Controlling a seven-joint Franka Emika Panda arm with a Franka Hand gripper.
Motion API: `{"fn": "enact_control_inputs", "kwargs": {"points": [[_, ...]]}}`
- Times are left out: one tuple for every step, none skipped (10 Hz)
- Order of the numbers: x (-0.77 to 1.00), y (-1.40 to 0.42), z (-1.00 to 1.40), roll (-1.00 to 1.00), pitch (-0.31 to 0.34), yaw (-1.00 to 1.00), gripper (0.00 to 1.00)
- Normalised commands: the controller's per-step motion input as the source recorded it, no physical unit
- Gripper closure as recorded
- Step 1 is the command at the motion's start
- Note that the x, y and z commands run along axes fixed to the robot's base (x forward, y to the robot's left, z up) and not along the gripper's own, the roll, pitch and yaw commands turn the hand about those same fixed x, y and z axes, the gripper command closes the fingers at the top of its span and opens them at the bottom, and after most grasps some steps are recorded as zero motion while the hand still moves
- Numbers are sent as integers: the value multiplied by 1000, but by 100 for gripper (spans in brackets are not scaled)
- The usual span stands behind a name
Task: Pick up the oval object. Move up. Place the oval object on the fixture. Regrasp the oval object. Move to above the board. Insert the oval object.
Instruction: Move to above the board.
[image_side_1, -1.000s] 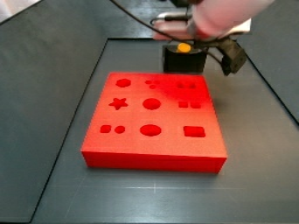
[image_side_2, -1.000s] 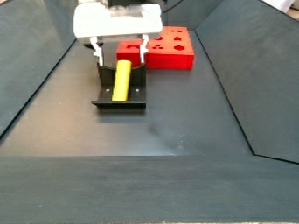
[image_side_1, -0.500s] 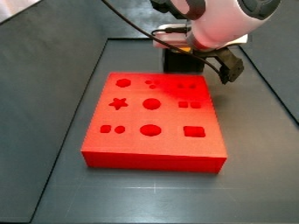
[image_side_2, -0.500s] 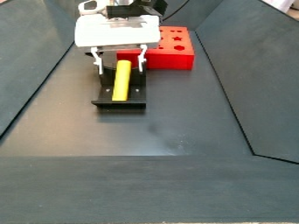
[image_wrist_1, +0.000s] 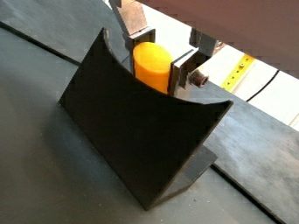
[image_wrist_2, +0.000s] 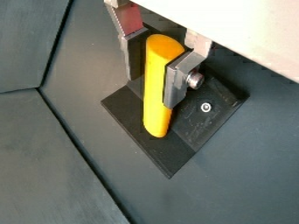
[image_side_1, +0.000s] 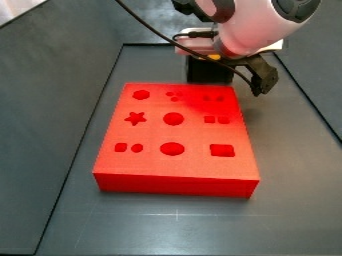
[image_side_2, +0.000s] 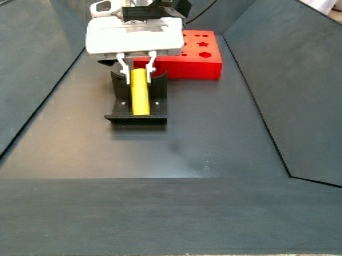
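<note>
Since the oval object (image_side_2: 135, 89) is lying in the fixture (image_side_2: 138, 110) with its long axis running along the cradle, the pincer (image_wrist_2: 153, 54) sits right over its far end, silver fingers (image_wrist_2: 177, 77) straddling the peg's width. Looks like they're touching both flanks, so I'd call it clenched on the peg for the regrasp. Peg's smooth glossy yellow-orange with rounded ends; fixture is matte black. The red board (image_side_1: 177, 135) with shaped recesses sits just beside on the dark floor.
</note>
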Motion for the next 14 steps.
{"fn": "enact_control_inputs", "kwargs": {"points": [[-118,-133,1000,172,107,348,100],[-110,-129,1000,128,51,326,100],[-104,-123,1000,92,12,310,100],[-97,-118,1000,38,-72,245,100],[-95,-117,1000,26,-113,198,100],[-95,-112,1000,15,-144,154,100],[-95,-107,1000,12,-158,123,100],[-99,-99,1000,-2,-179,46,100],[-103,-92,1000,-4,-177,2,100],[-107,-85,1000,-12,-161,-36,100],[-111,-78,1000,-15,-131,-72,100],[-109,-69,1000,-19,-90,-103,100],[-103,-59,1000,-26,-31,-133,100],[-81,-42,833,-32,13,-140,100]]}}
